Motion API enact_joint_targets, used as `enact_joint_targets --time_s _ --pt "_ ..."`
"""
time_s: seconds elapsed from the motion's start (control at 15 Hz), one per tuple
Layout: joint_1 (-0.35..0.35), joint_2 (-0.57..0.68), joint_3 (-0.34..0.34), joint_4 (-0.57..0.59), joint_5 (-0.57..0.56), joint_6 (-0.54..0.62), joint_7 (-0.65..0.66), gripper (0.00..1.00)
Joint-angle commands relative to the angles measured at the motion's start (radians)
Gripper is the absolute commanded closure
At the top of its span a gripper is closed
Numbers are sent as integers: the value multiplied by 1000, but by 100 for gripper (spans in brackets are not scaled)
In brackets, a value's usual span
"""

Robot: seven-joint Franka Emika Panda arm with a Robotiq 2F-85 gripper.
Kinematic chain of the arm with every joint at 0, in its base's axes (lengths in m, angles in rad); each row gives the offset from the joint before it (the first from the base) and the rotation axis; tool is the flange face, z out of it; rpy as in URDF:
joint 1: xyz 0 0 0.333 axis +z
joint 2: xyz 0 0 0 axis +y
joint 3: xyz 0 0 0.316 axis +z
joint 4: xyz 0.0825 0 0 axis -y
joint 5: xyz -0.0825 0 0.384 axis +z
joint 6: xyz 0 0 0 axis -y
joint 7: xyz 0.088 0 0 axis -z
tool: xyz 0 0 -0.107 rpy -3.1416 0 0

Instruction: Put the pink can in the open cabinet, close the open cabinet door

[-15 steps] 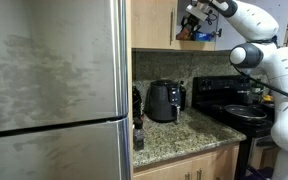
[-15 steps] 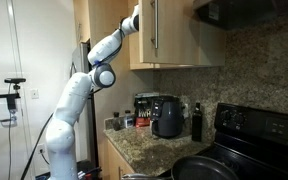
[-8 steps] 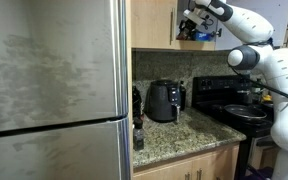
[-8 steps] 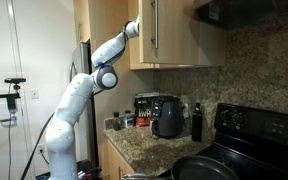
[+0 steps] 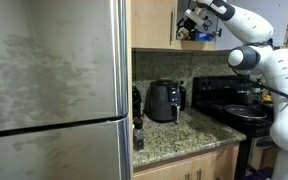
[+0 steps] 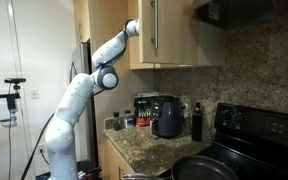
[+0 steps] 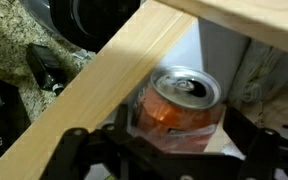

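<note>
Wrist view: gripper (image 7: 179, 150) reaches past the wood edge of the cabinet (image 7: 94, 90), one finger on either side of the can (image 7: 179, 105). Can sits between the fingers, pull-tab top facing the camera. The fingers have opened wide, so it is freed, not pinched. White inner wall lies beyond the fingers. In an exterior view, door (image 6: 164, 30) is just beside the wrist.

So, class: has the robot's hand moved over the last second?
Yes, slightly: in an exterior view the hand sits a little lower against the light honey-coloured wooden wall cabinet than a second ago.
</note>
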Motion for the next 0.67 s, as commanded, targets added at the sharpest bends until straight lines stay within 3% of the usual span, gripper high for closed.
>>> enact_joint_targets --time_s 0.0,0.07,0.13,0.27,0.33,0.4,0.6 --pt "-37 -48 45 -68 56 -99 -126 0" --pt "-41 14 49 57 63 -183 -148 0" --pt "-55 -54 54 -53 74 -159 -188 0" --pt "-74 -42 49 -16 83 -143 -216 0" --pt "-79 18 40 100 80 -169 -206 0" --pt "-102 -42 50 3 98 -116 -221 0" --pt "-141 -57 63 14 149 -104 -252 0"
